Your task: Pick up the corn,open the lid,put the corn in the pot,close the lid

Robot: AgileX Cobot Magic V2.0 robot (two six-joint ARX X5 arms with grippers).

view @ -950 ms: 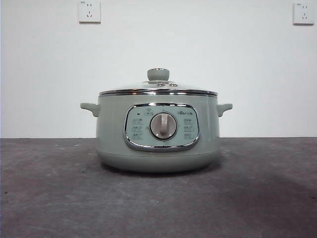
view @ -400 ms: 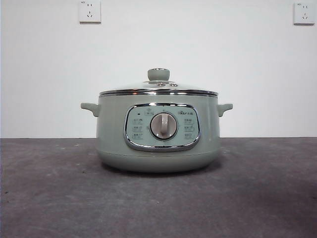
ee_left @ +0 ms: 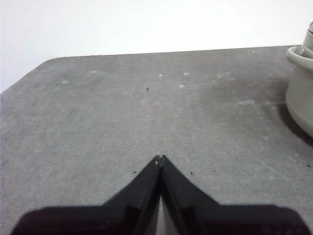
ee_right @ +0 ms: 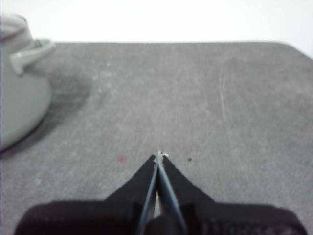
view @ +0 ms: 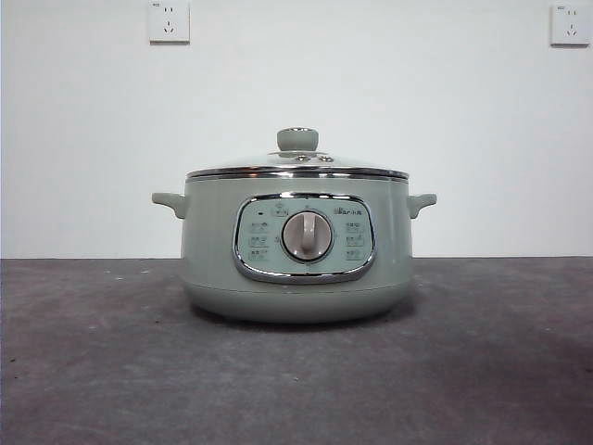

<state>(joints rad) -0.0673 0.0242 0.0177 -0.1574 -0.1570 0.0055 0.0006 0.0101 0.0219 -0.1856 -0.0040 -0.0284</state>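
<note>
I'm seeing the left gripper [ee_left: 160, 159] with its jaws pressed together, tips meeting, pinching nothing, hanging over bare grey table [ee_left: 122, 112]. The right gripper [ee_right: 159, 155] is likewise closed and empty, over the table on the pot's other side. Neither is touching anything.

The pot [view: 296, 246] is sitting mid-table, dial facing the front camera, with the lid [view: 296, 165] seated flat on its rim and the pale green knob on top. The corn isn't showing in any view — I can't say where it is.

My read: the lid is closed, but how far along the job is depends on where the corn is. If it's in the pot, nothing is left to do and both arms just stay clear of the pot, jaws shut.

View differences — the front camera is giving me the whole pot, lid and control panel but no arms at all. Each wrist camera is showing only its own jaws plus a slice of the pot wall and one side handle [ee_left: 299, 56] at the frame edge.
</note>
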